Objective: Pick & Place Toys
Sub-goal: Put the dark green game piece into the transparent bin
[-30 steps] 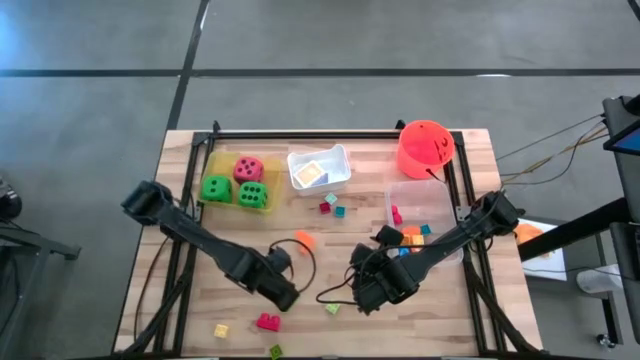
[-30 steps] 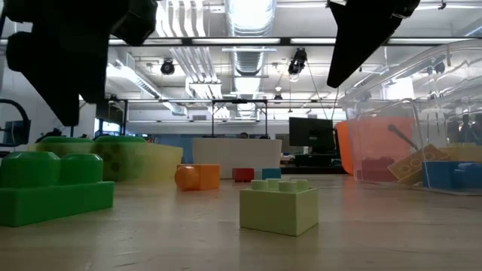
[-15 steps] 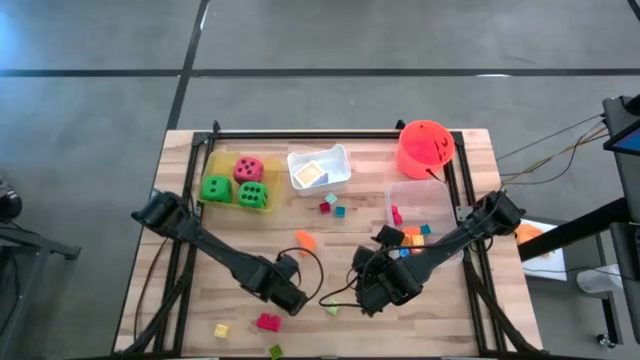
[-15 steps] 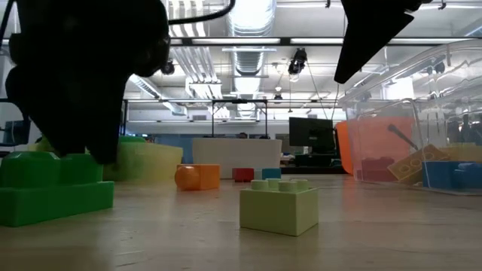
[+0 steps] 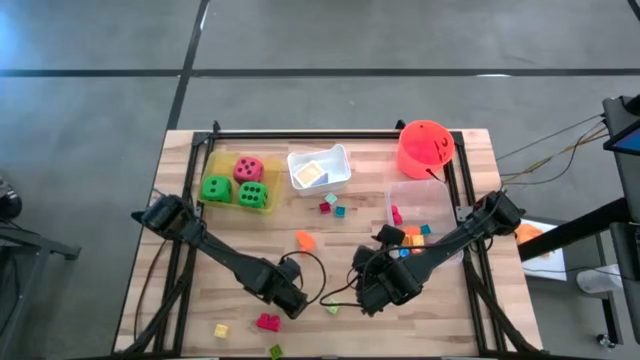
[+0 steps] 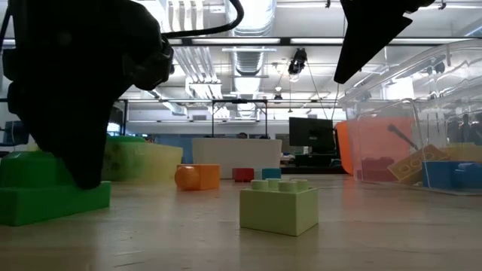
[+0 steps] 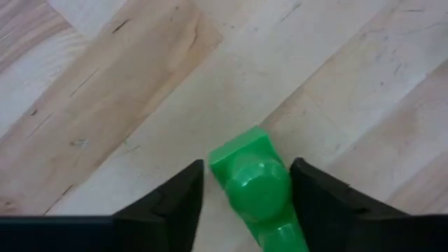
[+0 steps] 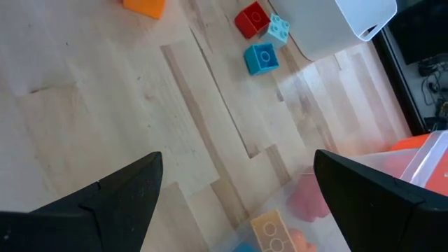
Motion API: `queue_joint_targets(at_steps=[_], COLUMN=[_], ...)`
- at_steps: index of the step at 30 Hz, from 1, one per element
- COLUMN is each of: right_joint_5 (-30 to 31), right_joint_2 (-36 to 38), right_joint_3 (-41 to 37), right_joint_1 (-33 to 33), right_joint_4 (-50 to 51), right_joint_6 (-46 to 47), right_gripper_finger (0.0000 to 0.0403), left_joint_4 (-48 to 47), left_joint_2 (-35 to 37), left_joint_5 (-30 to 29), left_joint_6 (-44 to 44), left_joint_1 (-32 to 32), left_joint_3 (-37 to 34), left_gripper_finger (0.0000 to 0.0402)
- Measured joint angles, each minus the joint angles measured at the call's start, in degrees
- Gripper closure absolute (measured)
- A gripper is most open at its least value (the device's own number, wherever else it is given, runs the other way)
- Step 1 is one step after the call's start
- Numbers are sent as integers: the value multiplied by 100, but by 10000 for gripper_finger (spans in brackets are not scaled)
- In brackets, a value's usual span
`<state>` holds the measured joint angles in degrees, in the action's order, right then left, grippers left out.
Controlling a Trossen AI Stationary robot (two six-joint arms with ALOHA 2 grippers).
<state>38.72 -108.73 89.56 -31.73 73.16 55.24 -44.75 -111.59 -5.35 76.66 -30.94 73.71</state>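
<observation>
Here the left gripper [image 5: 290, 300] was low over the front-middle of the pale wooden table [image 5: 200, 300], and the small bright-green studded plastic brick [image 7: 255, 185] lay on the wood directly between its two dark fingers [image 7: 171, 206]. In the left wrist view the fingers were parted and stood one on each side of the brick. A thin strip of bare wood showed between the brick and one finger. On the other side the gap was too slight to judge, so it did not look like a firm pinch yet.

The brick's long axis ran along the line the gripper pointed, from between the fingertips back toward the wrist. The fingers therefore faced its two long sides and would close across its narrow width. That suited a pinch without any turn of the wrist. From table height the same green brick [image 6: 45, 196] sat flat on the table, partly hidden behind the gripper's dark bulk; from above it was hidden beneath the gripper.

The right gripper [image 5: 370, 295] hung just beside, toward the clear rectangular plastic tray [image 5: 440, 195], its fingers spread wide with nothing between them. It was near as well, but the left was plainly the arm on this brick.
</observation>
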Motion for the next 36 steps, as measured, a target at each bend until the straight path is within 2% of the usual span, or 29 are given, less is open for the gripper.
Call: queue_joint_targets(at_steps=[4,7,19,24,36], right_joint_5=[0,0,110,806,1252], right_joint_2=[0,0,0,8,240], right_joint_3=[0,0,0,-2,-2], right_joint_1=[0,0,-6,-110,-166], right_joint_4=[-2,-2,-8,-74,-1255], right_joint_6=[0,0,-62,-208,-590], right_gripper_finger=[39,39,39,39,39], left_joint_4=[25,52,86,61,83], left_joint_2=[9,28,151,607,2067], left_joint_5=[-3,-16,-124,-660,-2278], left_joint_6=[108,98,-171,-483,-1476], left_joint_1=[-3,-11,-4,0,0], left_joint_3=[-27,-88,-168,-197,-319], left_gripper_finger=[261,285,296,297,298])
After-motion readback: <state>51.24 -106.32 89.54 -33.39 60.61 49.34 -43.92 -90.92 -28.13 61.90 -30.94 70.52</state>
